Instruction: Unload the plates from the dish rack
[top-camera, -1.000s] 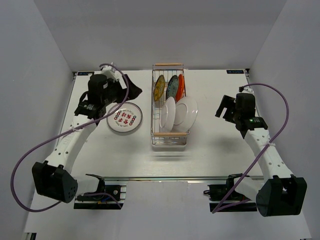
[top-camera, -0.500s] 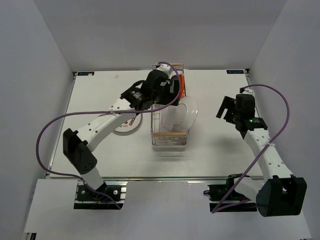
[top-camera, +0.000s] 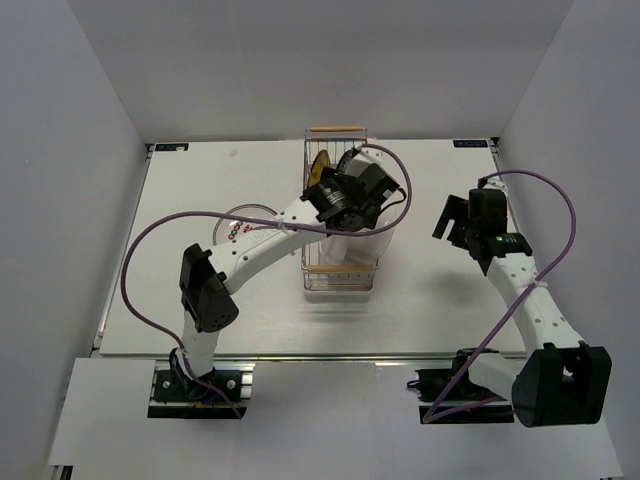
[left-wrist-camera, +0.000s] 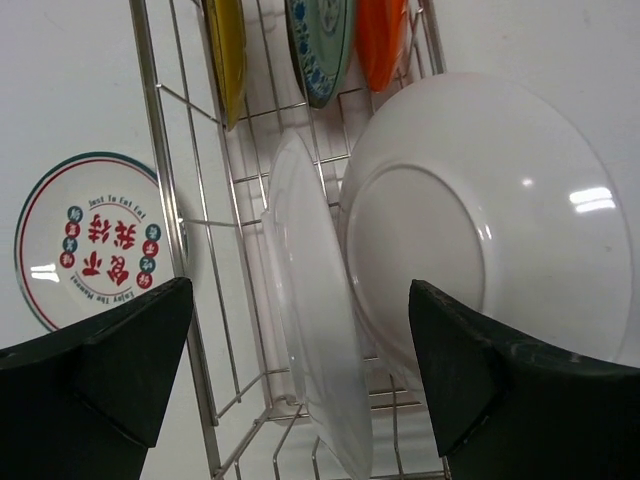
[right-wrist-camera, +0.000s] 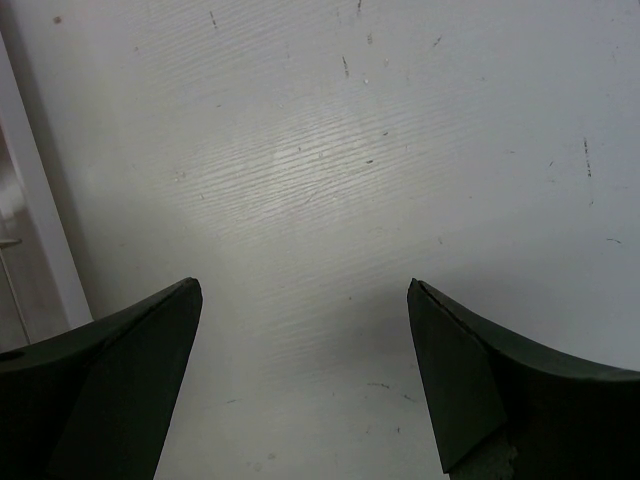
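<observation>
The dish rack (top-camera: 336, 268) stands at the middle of the table, its wire side (left-wrist-camera: 162, 180) showing in the left wrist view. At its far end stand a yellow plate (left-wrist-camera: 225, 50), a teal plate (left-wrist-camera: 322, 45) and an orange plate (left-wrist-camera: 380, 40). Nearer are a thin white plate (left-wrist-camera: 315, 330), seen edge-on, and a larger white plate (left-wrist-camera: 480, 220) leaning to its right. My left gripper (left-wrist-camera: 300, 300) hangs open over the rack (top-camera: 362, 200), a finger on each side of the thin white plate, apart from it. A red-marked plate (left-wrist-camera: 85, 240) lies flat on the table left of the rack. My right gripper (right-wrist-camera: 300, 300) is open over bare table (top-camera: 452, 215).
The white table (top-camera: 200, 300) is walled at the back and both sides. The left arm's purple cable (top-camera: 135, 270) loops over the left half of the table. A pale strip (right-wrist-camera: 40, 200) runs along the left of the right wrist view.
My left arm has swung from the table's left side, over the red-marked plate, to above the rack's white plates. The right arm has not moved.
</observation>
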